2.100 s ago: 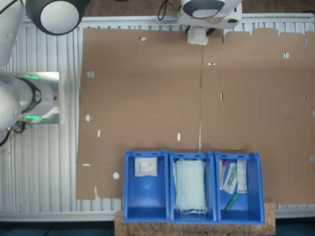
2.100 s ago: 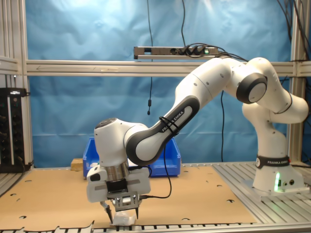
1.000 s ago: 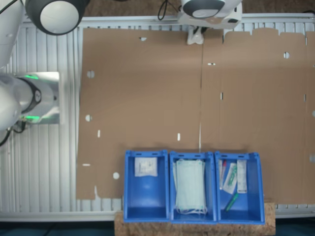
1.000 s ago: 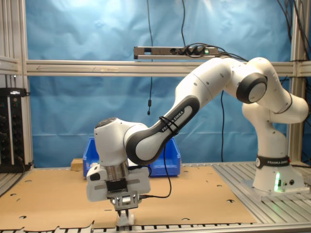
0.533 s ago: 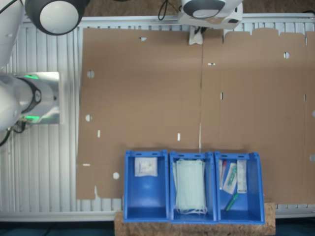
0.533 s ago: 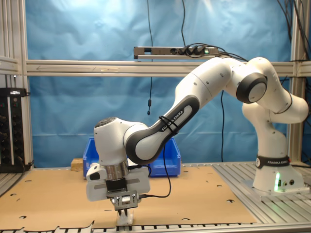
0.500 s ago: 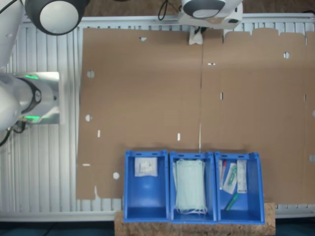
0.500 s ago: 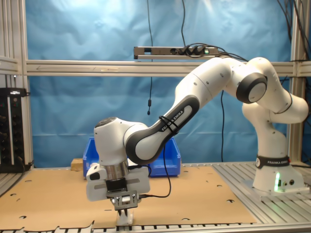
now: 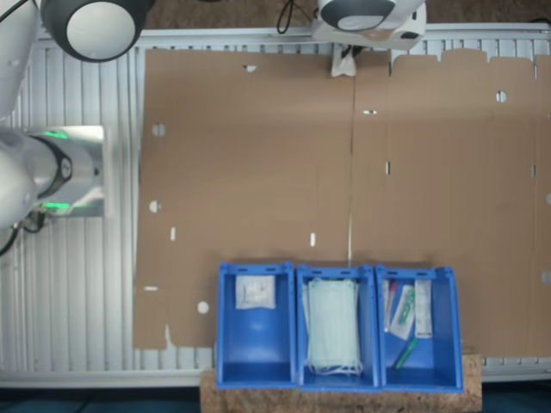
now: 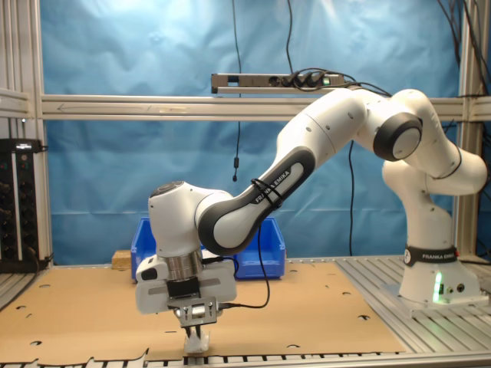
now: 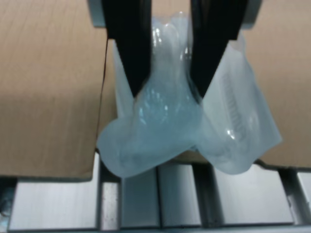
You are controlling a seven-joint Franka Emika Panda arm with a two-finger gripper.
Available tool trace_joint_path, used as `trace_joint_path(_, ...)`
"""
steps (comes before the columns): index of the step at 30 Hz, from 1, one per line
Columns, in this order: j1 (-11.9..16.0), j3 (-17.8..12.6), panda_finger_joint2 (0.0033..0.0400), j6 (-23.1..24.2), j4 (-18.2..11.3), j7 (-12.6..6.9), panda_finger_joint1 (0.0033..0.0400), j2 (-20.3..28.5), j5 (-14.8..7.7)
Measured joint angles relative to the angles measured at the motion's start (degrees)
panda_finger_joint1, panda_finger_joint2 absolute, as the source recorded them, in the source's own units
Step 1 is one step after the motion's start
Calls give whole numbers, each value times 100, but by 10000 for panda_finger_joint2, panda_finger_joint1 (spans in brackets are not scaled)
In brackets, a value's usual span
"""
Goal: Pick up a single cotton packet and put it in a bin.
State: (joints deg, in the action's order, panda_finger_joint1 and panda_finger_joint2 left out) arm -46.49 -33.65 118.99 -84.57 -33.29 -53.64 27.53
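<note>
My gripper is shut on a cotton packet, a soft whitish plastic pouch squeezed into a waist between the two black fingers. In the second exterior view the gripper hangs low at the near edge of the cardboard sheet, with the packet dangling from it just above the surface. The packet peeks out under the arm's hand at the first exterior view's top. Three blue bins stand in a row across the sheet from it, and another white packet lies in one of them.
The middle bin holds a pale green stack of face masks; the third bin holds several small items. Brown cardboard covers a slatted metal table. The robot base stands at the second exterior view's right.
The fingers, open around the packet two seconds ago, have shut on it. Since then the hand has risen slightly, lifting the packet off the table's edge.
</note>
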Motion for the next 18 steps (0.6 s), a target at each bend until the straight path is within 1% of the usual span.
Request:
trace_joint_path(5,1,1,53,-5,-115,0,53,211,-56)
trace_joint_path(9,2,-1,53,-40,-270,0,53,533,-152)
trace_joint_path(12,2,-9,53,-90,-403,0,53,828,-300)
trace_joint_path(18,2,-42,54,-172,-736,0,54,1509,-682)
